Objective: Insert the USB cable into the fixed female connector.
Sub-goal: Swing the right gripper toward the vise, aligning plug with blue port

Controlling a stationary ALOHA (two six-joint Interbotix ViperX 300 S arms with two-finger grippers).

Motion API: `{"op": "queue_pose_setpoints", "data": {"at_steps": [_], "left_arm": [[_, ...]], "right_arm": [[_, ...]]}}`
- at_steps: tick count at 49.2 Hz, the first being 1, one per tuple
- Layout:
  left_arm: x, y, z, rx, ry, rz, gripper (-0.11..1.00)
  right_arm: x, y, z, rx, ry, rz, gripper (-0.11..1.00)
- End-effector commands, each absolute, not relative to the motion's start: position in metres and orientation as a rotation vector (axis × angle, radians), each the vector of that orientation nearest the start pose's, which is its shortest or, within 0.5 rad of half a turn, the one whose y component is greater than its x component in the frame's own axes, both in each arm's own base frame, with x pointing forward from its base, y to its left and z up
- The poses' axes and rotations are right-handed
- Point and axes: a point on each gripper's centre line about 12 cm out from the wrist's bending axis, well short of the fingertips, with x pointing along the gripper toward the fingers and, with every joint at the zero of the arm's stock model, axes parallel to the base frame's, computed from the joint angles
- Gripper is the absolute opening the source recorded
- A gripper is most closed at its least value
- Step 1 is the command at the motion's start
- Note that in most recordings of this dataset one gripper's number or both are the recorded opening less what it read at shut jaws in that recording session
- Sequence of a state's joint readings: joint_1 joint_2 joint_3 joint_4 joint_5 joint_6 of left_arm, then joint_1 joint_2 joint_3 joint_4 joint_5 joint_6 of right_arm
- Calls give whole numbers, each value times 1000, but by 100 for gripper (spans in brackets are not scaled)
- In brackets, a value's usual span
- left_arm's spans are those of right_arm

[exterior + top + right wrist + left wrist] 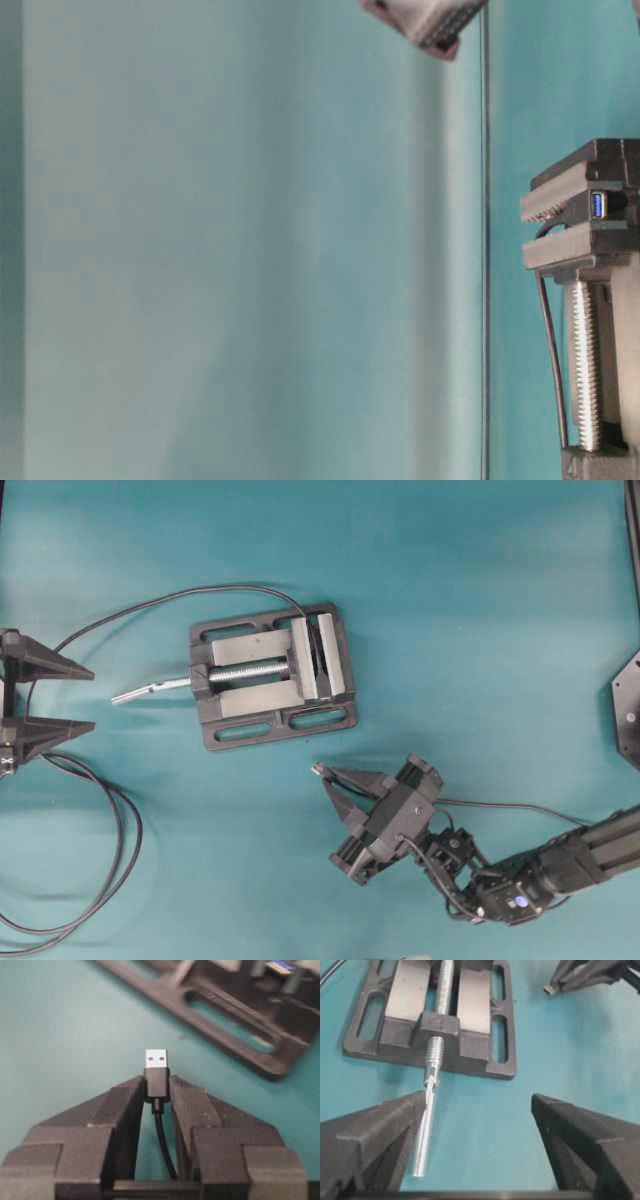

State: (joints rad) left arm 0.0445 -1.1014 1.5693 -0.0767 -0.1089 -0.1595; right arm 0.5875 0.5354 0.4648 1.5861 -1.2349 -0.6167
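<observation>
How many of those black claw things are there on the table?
2. The left end effector waits open at the left edge, facing the vise. The right end effector, below and right of the vise, is pinching the USB cable by its plug.

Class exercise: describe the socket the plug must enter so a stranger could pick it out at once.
Find the grey vise mid-table. Clamped between its plates sits a tiny black socket with a thin cable looping away. Its blue insert sets it apart from the vise's grey metal.

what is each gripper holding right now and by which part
The right gripper holds the USB cable by its black plug body, metal tip sticking out past the jaws. The left gripper is open and holds nothing.
</observation>
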Motion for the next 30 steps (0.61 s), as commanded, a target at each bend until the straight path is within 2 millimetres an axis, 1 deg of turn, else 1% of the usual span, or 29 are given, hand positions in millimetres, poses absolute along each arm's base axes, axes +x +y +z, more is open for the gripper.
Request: {"op": "queue_pose_setpoints", "data": {"at_steps": [1, 16, 30], "left_arm": [[140, 8, 143, -252, 335, 97, 100], [140, 8, 144, -253, 334, 97, 100], [140, 8, 144, -255, 334, 98, 100]], "right_arm": [[389, 124, 81, 138, 248, -868, 21], [388, 121, 81, 176, 234, -1057, 21], [399, 117, 88, 207, 193, -1147, 21]]}}
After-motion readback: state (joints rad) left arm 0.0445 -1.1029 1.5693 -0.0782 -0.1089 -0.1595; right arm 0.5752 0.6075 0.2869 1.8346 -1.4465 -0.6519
